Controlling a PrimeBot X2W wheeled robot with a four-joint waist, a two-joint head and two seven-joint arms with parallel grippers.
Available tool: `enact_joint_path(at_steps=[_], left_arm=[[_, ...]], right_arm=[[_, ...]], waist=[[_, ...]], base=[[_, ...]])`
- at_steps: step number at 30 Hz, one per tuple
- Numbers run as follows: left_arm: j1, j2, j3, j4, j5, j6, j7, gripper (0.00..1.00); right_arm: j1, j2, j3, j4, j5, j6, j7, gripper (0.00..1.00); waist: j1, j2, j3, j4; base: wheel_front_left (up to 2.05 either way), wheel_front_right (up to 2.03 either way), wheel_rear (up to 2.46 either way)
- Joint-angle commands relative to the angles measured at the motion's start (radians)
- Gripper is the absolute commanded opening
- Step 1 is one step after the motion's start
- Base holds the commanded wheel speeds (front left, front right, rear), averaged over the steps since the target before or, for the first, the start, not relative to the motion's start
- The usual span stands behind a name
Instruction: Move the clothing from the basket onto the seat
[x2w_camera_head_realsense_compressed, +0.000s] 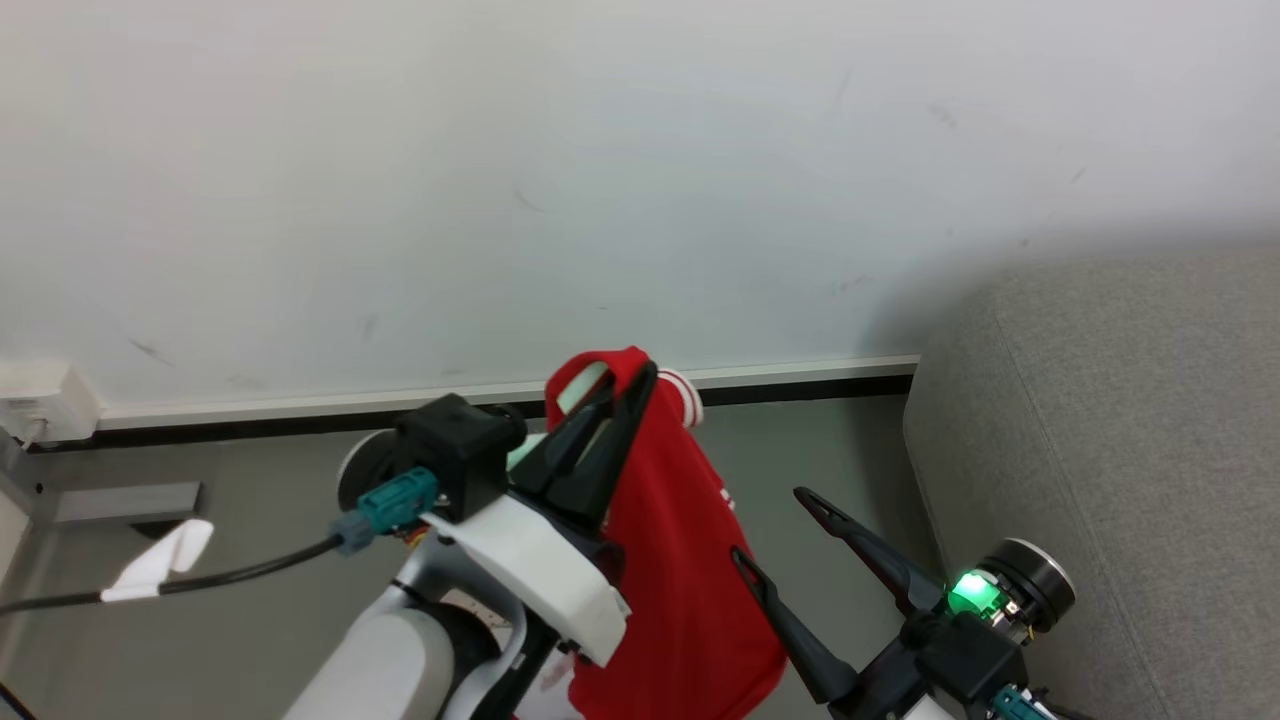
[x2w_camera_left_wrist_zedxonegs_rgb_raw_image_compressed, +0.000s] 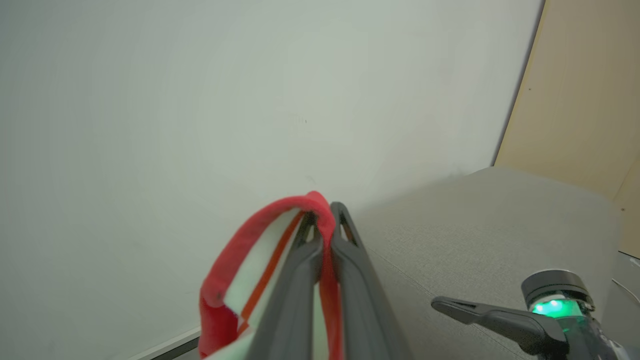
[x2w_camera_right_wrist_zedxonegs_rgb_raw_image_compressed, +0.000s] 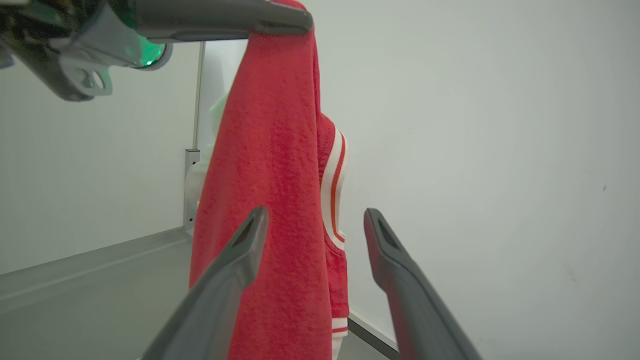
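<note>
- At the far left a pale wall box (x2w_camera_head_realsense_compressed: 40, 400) is cut off by the frame edge, and I can't make out what it is. A dark cable (x2w_camera_head_realsense_compressed: 250, 568) with a white tag (x2w_camera_head_realsense_compressed: 160, 560) crosses above the smooth grey floor (x2w_camera_head_realsense_compressed: 230, 650).
- My left gripper (x2w_camera_head_realsense_compressed: 628, 380) has its jaws pinched tight on a top fold of the clothing (x2w_camera_head_realsense_compressed: 680, 560).
- The clothing is one bright red garment. It hangs in the air below those jaws, over the floor, left of the seat and apart from it.
- Its lower end runs off the bottom of the head view, and my left forearm (x2w_camera_head_realsense_compressed: 520, 560) covers its left side.
- In the right wrist view the cloth looks fleecy, with ribbed white trim carrying an orange-red stripe. The gripped fold shows a pale lining.
- My right gripper (x2w_camera_head_realsense_compressed: 769, 522) has its jaws spread wide around nothing, just beside the hanging cloth.
- The seat (x2w_camera_head_realsense_compressed: 1120, 450) is at the right, in grey woven fabric with a rounded corner, cut off by the frame.
</note>
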Motion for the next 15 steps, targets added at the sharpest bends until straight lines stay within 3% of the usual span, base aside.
enact_joint_path(at_steps=[1, 15], left_arm=[[-0.008, -0.006, -0.006, -0.002, -0.011, -0.006, 0.002, 0.0], [-0.008, -0.044, -0.157, -0.014, -0.013, -0.081, 0.035, 0.0]], right_arm=[[-0.018, -0.007, 0.006, 0.005, 0.012, -0.002, 0.0, 1.0], [-0.077, -0.042, 0.062, 0.06, 0.089, -0.002, 0.0, 1.0]], waist=[[0.0, -0.0001, -0.002, 0.005], [0.0, -0.0001, -0.024, 0.02]], base=[[0.0, 0.0, 0.0], [0.0, 0.0, 0.0]])
